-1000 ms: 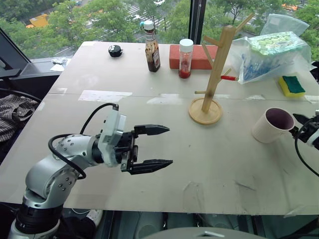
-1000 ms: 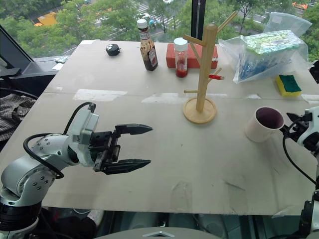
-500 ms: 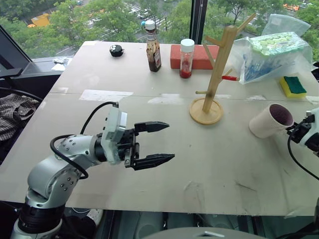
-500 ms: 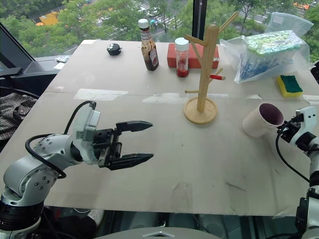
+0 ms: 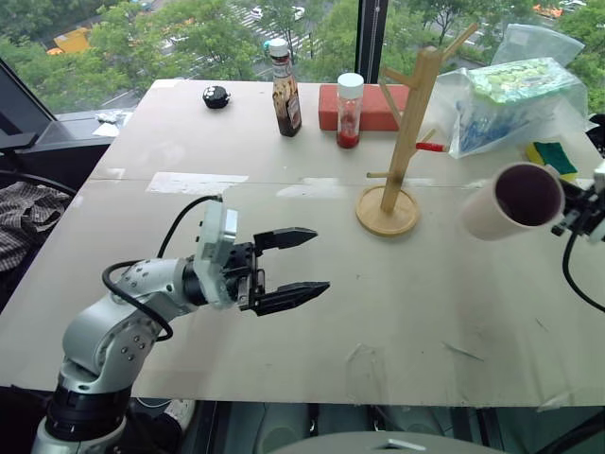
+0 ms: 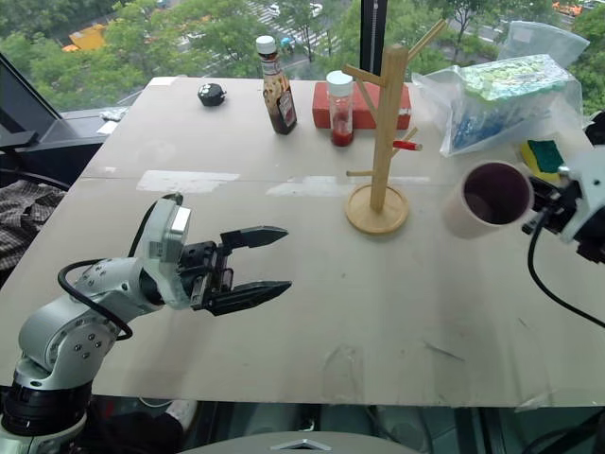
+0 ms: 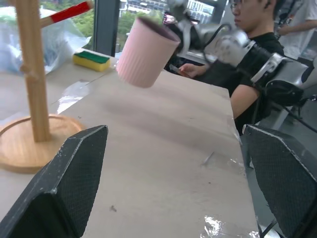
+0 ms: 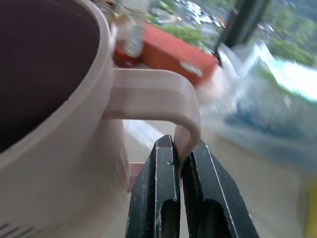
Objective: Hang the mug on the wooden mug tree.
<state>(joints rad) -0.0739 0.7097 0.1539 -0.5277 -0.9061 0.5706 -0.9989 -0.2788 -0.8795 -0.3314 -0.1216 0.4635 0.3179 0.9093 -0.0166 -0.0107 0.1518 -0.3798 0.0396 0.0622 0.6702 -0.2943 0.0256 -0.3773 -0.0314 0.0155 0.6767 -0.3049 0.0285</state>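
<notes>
The cream-white mug with a dark maroon inside hangs in the air at the right of the table, tipped on its side with its mouth toward me. My right gripper is shut on the mug's handle. The wooden mug tree stands upright on its round base, to the left of the mug and apart from it. My left gripper hovers open and empty over the near left of the table. In the left wrist view the mug shows raised beyond the mug tree's pole.
Along the table's far side stand a brown sauce bottle, a white-capped jar and an orange-red brick, with a small black object further left. A plastic bag and a sponge lie at the far right. A seated person shows beyond the table.
My right gripper shut on the mug's handle and lifted the mug off the table, up and leftward toward the mug tree. The left gripper stayed nearly still.
</notes>
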